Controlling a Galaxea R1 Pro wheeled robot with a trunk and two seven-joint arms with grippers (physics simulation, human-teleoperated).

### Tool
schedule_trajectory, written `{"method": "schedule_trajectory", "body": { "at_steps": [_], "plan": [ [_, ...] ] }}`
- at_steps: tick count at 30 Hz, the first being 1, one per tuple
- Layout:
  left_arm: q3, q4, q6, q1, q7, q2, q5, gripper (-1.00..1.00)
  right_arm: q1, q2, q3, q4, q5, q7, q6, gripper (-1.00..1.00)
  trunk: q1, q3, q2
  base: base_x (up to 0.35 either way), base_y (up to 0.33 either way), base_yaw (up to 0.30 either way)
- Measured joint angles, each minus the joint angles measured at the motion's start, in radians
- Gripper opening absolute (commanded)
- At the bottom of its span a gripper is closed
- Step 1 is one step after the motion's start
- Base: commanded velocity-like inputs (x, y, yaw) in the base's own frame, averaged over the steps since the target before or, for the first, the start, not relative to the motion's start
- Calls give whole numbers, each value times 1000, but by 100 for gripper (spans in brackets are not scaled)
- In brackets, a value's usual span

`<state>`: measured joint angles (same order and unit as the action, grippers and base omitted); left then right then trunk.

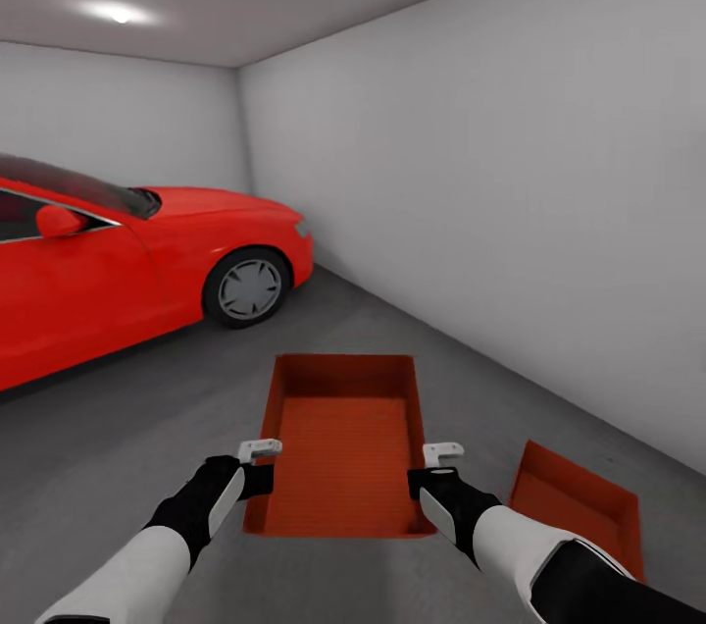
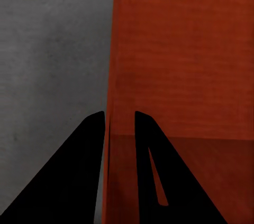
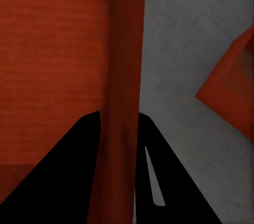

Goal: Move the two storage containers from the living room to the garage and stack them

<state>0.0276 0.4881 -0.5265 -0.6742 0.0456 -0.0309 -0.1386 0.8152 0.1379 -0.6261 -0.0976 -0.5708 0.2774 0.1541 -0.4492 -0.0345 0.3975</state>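
One container (image 1: 345,447) between both hands, another (image 1: 579,504) right, car (image 1: 127,261) left.

red car (image 1: 127,261) parked off to my far left, plain grey-white walls (image 1: 510,212), ceiling light (image 1: 119,14) glowing overhead

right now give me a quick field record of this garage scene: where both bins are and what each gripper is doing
room: garage, grey concrete floor, red car to the left
held container: orange-red bin between both arms, open side up
second container: on the floor to the right, not stacked
left gripper: fingers astride the held bin's left wall
right gripper: fingers astride its right wall
stacking: not yet done
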Motion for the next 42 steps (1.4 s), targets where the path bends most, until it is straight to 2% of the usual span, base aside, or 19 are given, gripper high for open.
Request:
{"method": "schedule_trajectory", "body": {
  "at_steps": [42],
  "plan": [
    [0,3,-1,0,0,0,1,-100,0,0,2,-1,2,0,0,-100,0,0,0,2,0,-286]
  ]
}}
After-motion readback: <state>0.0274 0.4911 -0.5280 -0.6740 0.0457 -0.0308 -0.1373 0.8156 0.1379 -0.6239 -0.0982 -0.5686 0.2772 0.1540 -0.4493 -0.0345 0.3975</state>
